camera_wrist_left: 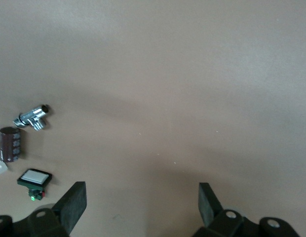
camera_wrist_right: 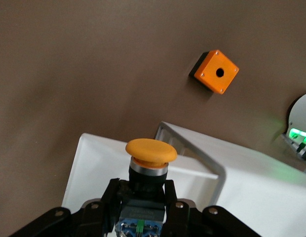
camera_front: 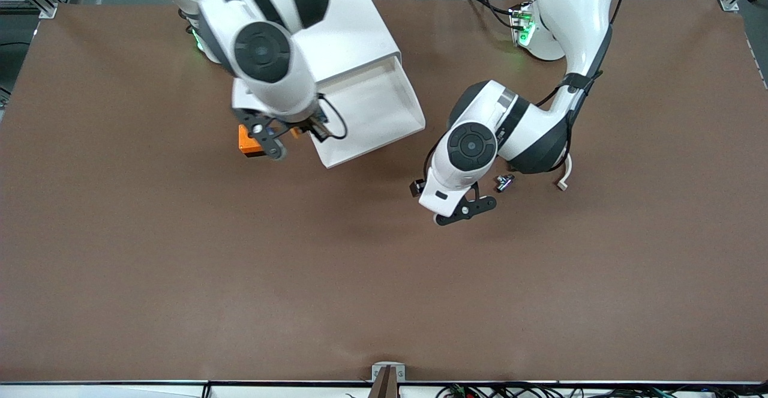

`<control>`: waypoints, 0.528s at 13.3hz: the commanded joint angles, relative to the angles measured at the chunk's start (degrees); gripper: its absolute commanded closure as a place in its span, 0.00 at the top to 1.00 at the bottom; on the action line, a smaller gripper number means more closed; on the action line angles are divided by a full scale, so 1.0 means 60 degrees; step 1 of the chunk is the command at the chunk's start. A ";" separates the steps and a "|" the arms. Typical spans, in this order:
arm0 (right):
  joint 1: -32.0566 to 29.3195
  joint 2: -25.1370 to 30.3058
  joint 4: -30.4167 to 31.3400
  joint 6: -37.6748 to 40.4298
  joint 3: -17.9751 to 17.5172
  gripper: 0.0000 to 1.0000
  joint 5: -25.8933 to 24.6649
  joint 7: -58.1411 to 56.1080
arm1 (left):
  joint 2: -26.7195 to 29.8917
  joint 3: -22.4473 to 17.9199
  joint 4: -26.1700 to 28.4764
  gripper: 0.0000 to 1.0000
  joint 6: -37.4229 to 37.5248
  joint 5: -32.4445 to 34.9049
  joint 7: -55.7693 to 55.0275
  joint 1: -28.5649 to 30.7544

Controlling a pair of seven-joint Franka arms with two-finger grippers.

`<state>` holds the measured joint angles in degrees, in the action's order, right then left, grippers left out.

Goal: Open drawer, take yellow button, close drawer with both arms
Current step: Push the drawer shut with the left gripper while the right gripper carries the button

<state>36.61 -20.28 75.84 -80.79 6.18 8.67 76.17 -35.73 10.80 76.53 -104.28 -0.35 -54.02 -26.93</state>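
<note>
My right gripper (camera_wrist_right: pixel 143 197) has its fingers clamped on the button (camera_wrist_right: pixel 150 153) by its black body, cap outward, lifted above the open drawer (camera_front: pixel 384 110) so its walls are cleared. My left gripper (camera_wrist_left: pixel 142 205) waits with fingers spread wide over bare bench (camera_front: pixel 360 278), with free room to reach the drawer's front edge
</note>
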 commanded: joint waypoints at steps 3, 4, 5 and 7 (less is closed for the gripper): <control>-0.2333 0.0699 0.0016 0.1115 -0.0078 0.24 -0.0198 -0.5197 | -0.0021 0.0090 0.0063 1.00 -0.0358 0.0044 -0.0619 -0.0140; -0.2700 0.0729 0.0118 0.1116 -0.0078 0.24 -0.0665 -0.6296 | -0.0050 0.0090 0.0063 1.00 -0.0519 0.0044 -0.0939 -0.0242; -0.2994 0.0715 0.0177 0.1073 -0.0093 0.24 -0.1061 -0.7279 | -0.0094 0.0090 0.0077 1.00 -0.0608 0.0058 -0.1189 -0.0388; -0.3929 0.0671 0.0541 0.0709 -0.0093 0.24 -0.1284 -0.9242 | -0.0124 0.0075 0.0107 1.00 -0.0943 0.0044 -0.1556 -0.0681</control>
<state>16.99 -16.85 76.47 -74.67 6.83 2.47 29.22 -36.50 11.29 76.80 -107.92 -0.35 -60.76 -29.41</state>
